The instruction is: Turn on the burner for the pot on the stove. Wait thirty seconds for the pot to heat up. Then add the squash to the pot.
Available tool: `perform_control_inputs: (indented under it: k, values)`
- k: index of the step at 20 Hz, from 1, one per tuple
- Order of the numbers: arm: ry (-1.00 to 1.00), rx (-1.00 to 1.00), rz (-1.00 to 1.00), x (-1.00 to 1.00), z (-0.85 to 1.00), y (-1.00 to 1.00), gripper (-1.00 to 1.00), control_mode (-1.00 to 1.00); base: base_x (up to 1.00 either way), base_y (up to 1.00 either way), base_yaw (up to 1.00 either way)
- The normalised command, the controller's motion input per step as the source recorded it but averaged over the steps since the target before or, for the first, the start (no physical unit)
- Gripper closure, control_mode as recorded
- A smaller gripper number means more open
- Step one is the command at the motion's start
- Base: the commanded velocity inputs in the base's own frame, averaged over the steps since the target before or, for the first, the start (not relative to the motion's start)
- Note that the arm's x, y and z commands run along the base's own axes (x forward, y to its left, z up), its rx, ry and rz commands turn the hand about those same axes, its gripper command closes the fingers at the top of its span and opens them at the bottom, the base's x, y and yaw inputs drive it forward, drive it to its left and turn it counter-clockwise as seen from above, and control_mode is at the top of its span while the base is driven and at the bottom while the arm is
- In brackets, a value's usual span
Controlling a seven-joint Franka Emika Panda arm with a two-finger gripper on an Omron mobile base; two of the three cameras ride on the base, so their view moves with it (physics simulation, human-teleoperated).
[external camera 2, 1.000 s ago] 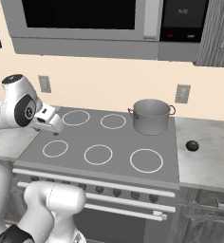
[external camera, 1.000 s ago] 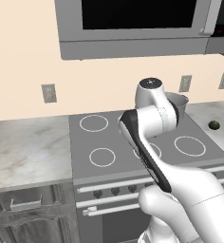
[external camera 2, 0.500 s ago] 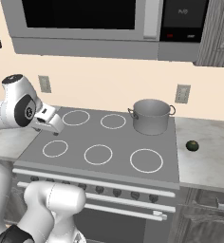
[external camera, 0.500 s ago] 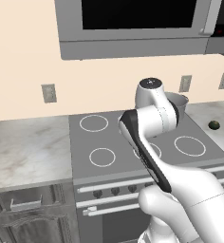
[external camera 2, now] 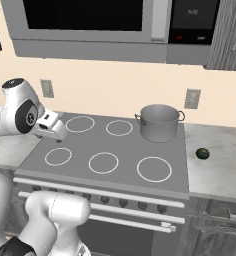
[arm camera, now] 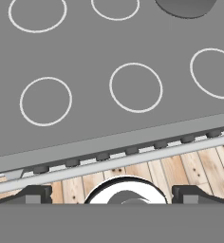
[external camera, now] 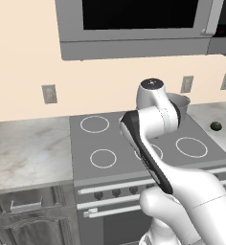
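Observation:
The grey metal pot [external camera 2: 160,122] stands on the back right burner ring of the dark flat-top stove [external camera 2: 125,150]. In the left base view the pot [external camera: 181,102] is half hidden behind my arm. The small dark green squash [external camera 2: 203,153] lies on the marble counter right of the stove, also seen as the squash [external camera: 215,126]. My gripper [external camera 2: 56,135] hangs open in front of the stove's middle, far from pot and squash. In the hand view the gripper [arm camera: 113,194] looks down on the burner rings, fingertips [arm camera: 35,193] wide apart with nothing between them, and the pot [arm camera: 185,5] is at the top edge.
A row of dark knobs [external camera 2: 105,199] runs along the stove front above the oven handle [external camera 2: 120,220]. A microwave [external camera 2: 85,25] hangs above the stove. Marble counter [external camera: 28,148] lies left of the stove, with cabinet doors below. Wooden floor [arm camera: 199,166] shows under the stove front.

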Motion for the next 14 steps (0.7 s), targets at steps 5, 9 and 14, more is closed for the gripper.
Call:
perform_control_inputs:
  k: [5, 9, 14]
  values:
    - [0.00, 0.00, 0.00, 0.00, 0.00, 0.00, -1.00, -1.00, 0.00, 0.00, 0.00]
    - [0.00, 0.00, 0.00, 0.00, 0.00, 0.00, -1.00, -1.00, 0.00, 0.00, 0.00]
    - [0.00, 0.00, 0.00, 0.00, 0.00, 0.00, -1.00, -1.00, 0.00, 0.00, 0.00]
